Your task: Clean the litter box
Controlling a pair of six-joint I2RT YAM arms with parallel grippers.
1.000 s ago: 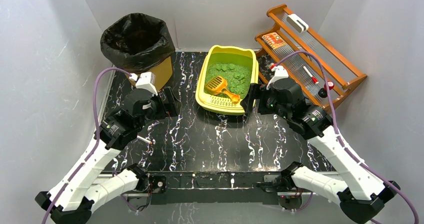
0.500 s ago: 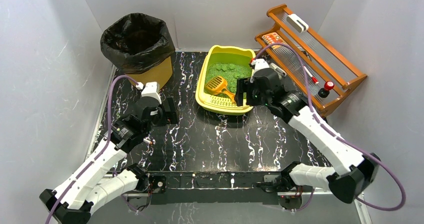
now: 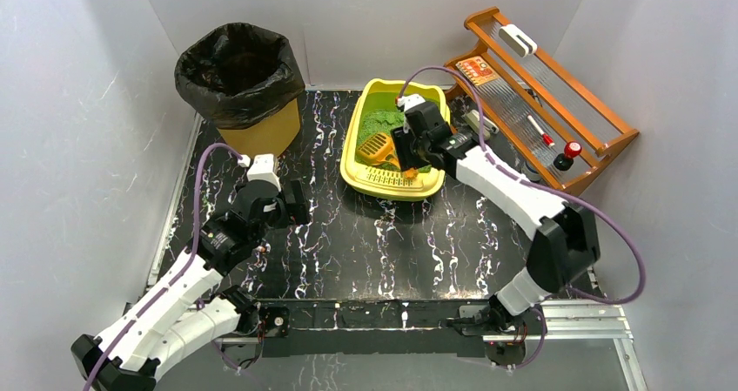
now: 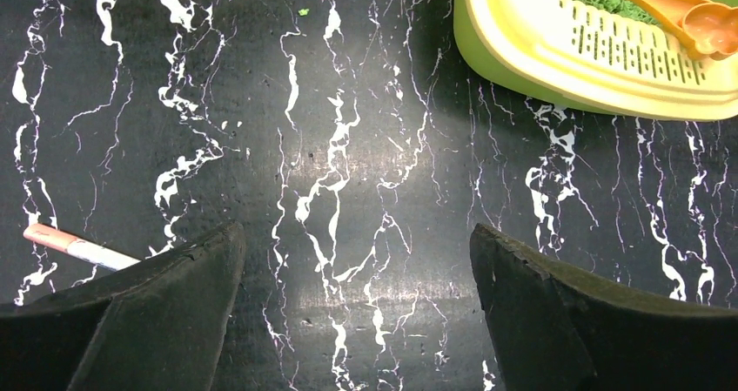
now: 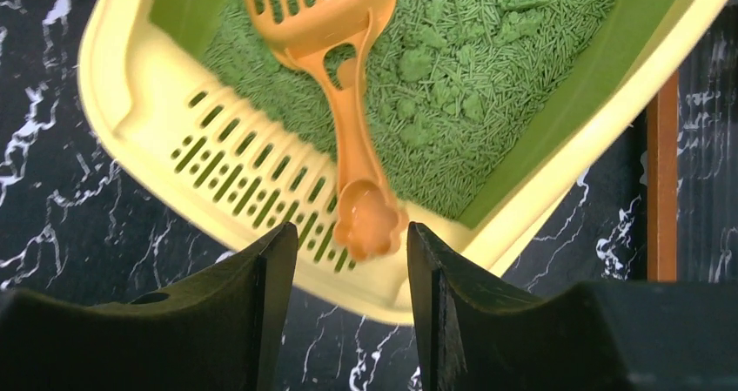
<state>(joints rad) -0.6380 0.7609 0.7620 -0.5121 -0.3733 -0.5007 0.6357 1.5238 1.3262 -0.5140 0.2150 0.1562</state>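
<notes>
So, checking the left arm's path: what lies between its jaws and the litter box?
Only bare black marbled table up to the litter box, as the left wrist view shows. A pink stick lies off left, outside that stretch.

Litter box (image 3: 352,166) sits mid-back on the table (image 3: 374,243), with the scoop (image 3: 377,149) lying in it, handle over the grated near end. Bin (image 3: 239,77) stands back left and rack (image 3: 557,104) right of the box. A thin stick (image 4: 77,247) lies near-left on the table.
</notes>
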